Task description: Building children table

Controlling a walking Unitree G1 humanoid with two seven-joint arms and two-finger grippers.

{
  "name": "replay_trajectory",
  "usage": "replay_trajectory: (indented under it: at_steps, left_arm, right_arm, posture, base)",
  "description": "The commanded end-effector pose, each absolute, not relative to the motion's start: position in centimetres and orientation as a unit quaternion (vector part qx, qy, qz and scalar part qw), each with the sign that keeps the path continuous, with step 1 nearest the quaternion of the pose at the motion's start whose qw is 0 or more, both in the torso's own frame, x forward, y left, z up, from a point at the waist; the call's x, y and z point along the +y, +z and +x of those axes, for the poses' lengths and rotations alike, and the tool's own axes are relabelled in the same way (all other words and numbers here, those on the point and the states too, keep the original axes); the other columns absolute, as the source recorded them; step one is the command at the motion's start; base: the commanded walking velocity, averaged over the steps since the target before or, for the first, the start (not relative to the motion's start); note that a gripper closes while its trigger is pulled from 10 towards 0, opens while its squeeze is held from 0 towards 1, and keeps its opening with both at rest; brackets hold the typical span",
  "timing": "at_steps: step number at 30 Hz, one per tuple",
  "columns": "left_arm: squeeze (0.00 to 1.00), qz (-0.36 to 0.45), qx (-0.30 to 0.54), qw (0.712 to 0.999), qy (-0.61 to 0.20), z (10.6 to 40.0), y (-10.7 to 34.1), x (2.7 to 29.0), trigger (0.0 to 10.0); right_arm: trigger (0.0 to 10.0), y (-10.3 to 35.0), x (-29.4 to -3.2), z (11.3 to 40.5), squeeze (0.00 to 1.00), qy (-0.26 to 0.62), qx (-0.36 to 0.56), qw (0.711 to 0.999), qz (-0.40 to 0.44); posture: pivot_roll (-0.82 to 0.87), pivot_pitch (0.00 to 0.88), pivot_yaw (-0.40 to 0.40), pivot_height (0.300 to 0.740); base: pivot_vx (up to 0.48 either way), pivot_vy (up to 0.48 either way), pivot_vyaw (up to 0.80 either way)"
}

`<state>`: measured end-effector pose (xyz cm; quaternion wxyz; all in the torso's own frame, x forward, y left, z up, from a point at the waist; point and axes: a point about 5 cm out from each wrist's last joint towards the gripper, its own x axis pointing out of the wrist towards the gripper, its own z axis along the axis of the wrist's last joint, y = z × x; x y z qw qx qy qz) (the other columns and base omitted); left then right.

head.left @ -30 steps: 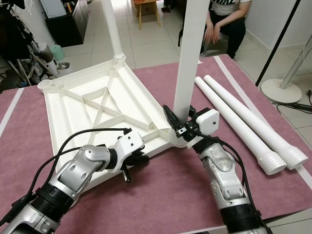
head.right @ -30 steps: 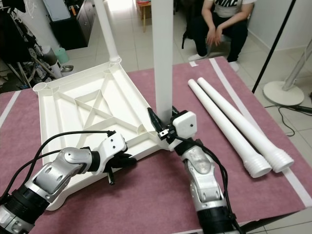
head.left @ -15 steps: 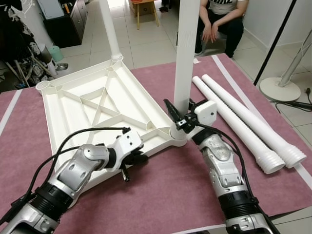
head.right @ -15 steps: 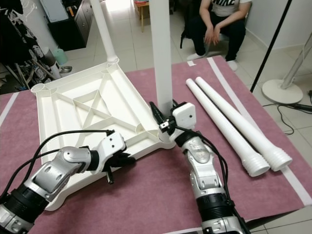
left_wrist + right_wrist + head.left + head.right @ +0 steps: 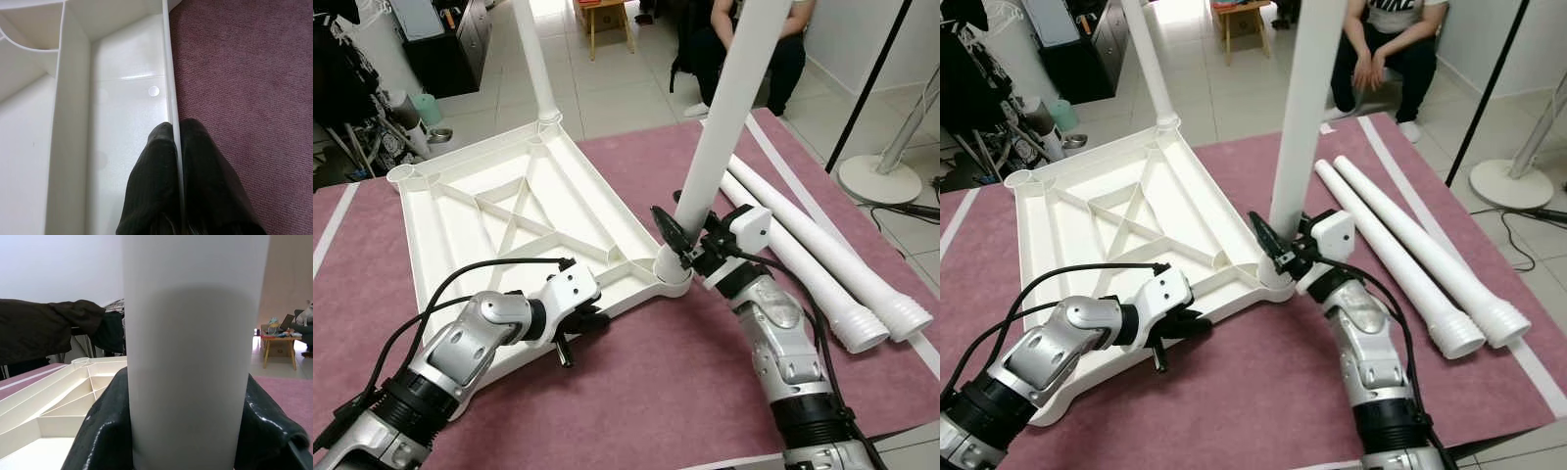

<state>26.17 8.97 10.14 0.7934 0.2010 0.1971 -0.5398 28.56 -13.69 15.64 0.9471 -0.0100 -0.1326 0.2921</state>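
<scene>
The landmark is the upturned white tabletop [image 5: 509,211], lying underside-up on the maroon cloth [image 5: 636,392].

Nearest, at the tabletop's near edge, the left gripper [image 5: 576,323] has its two black fingers [image 5: 161,186] closed tight on the thin rim wall, one finger inside and one outside, pinning the piece down.

At the tabletop's near right corner socket [image 5: 672,272], the right gripper [image 5: 1293,253] is clamped round the foot of a white leg [image 5: 724,117], one finger on each side of the tube. The leg's lower end sits in or at the socket, but it leans away from the tabletop rather than standing square.

To the right of the tabletop, two spare legs [image 5: 813,264] lie side by side on the cloth.

At the far corner, one fitted leg [image 5: 536,59] stands upright. Beyond the cloth a person [image 5: 1381,54] sits.

Assessment: the second leg is being seated. The next move probably calls for bringing it plumb over the socket, then pressing or turning it home while the left gripper holds the rim.
</scene>
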Motion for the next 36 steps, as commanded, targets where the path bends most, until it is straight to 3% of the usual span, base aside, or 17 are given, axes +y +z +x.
replay_trajectory:
  at_steps: [1, 19, 28, 36]
  left_arm:
    - [0.0, 0.23, 0.217, 0.802, -0.508, 26.9, 9.6, 10.0, 10.0]
    - [0.0, 0.228, 0.202, 0.811, -0.499, 27.1, 9.8, 9.8, 10.0]
    - [0.0, 0.2, 0.139, 0.858, -0.452, 29.1, 11.9, 9.1, 10.0]
    - [0.0, 0.173, 0.089, 0.876, -0.441, 29.8, 13.8, 8.5, 10.0]
  right_arm:
    - [10.0, 12.3, -13.4, 28.2, 0.0, 0.298, -0.043, 0.953, 0.007]
    - [10.0, 11.1, -12.2, 28.5, 0.0, 0.163, -0.031, 0.985, -0.051]
    - [10.0, 10.1, -11.6, 27.4, 0.0, 0.123, -0.048, 0.983, -0.131]
    - [10.0, 9.6, -12.4, 27.2, 0.0, 0.049, -0.053, 0.991, -0.11]
  posture:
    - [-0.02, 0.0, 0.196, 0.74]
    - [-0.02, 0.0, 0.182, 0.74]
    - [-0.03, 0.0, 0.176, 0.74]
    - [-0.03, 0.0, 0.175, 0.74]
  base:
    - [0.0, 0.0, 0.0]
    - [0.0, 0.0, 0.0]
    - [0.0, 0.0, 0.0]
    - [0.0, 0.0, 0.0]
